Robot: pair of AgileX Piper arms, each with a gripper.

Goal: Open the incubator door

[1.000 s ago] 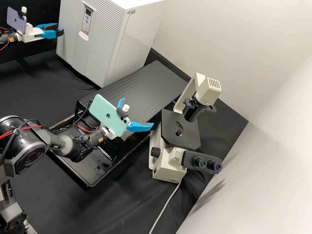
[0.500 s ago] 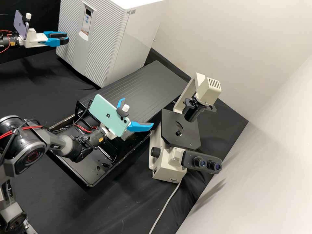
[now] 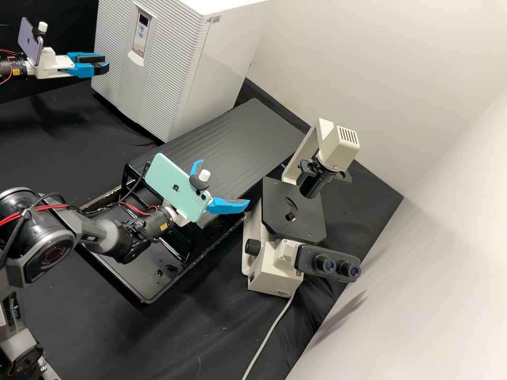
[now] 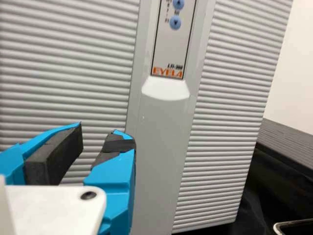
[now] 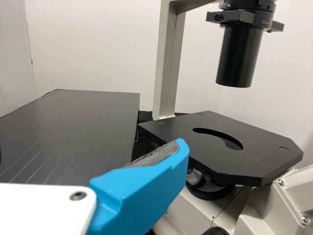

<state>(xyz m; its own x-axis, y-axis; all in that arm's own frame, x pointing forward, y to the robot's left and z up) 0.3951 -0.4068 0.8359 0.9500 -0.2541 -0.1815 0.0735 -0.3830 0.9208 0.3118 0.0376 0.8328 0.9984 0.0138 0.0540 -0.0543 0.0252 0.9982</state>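
Incubator [image 3: 227, 58] is standing on the black-covered counter [image 3: 185, 327], ribbed door [image 3: 124, 79] sitting closed, contents hidden. Black board [image 3: 232, 137] is lying btwn incubator & microscope [image 3: 280, 224]. Tray [image 3: 140, 274] is holding a black frame [image 3: 196, 240] plus a few dark drops [image 3: 171, 268]. R gripper [image 3: 224, 182] is hanging near microscope, fingers spreading wide, w/ nothing btwn them. L gripper [image 3: 100, 63] is hovering in front of the door, fingers sitting slightly apart, gap empty. Each is carrying a phone: green [image 3: 171, 187] on R, purple [image 3: 30, 42] on L.

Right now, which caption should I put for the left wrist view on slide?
Open left gripper before the closed, ribbed incubator door, with its blue-buttoned control panel.
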